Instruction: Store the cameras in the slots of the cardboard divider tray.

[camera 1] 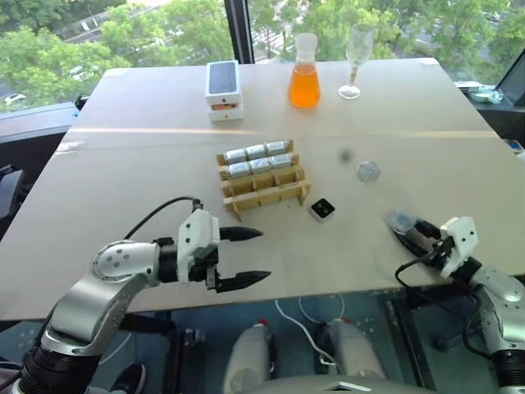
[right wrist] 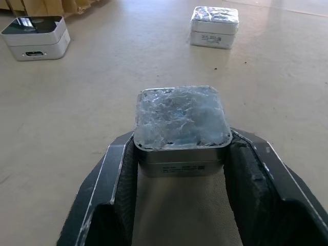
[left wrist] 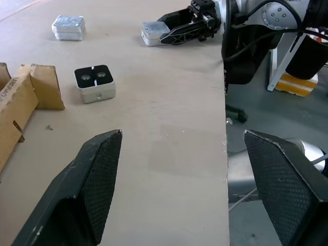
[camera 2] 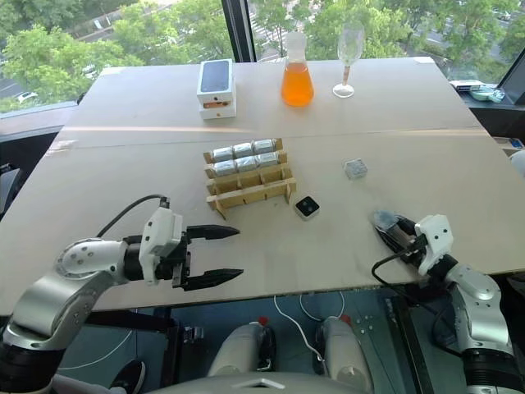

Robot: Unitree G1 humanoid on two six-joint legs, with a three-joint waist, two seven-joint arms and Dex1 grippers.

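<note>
The silver camera (right wrist: 182,128) lies on the worktop (camera 1: 148,180) near its front right edge, clamped between the two fingers of the right hand (camera 1: 414,232). The cardboard divider tray (camera 1: 262,179) stands in the middle; its two far rows look filled, the near row is free. I would lift the camera straight up, keep it level, and lower it squarely between the slats. The left hand (camera 1: 246,256) hovers with fingers apart.

Bare tabletop (camera 2: 123,164) is lying open left of the cardboard divider tray (camera 2: 248,182); a black-faced camera (camera 2: 308,207) is sitting just right of it.
</note>
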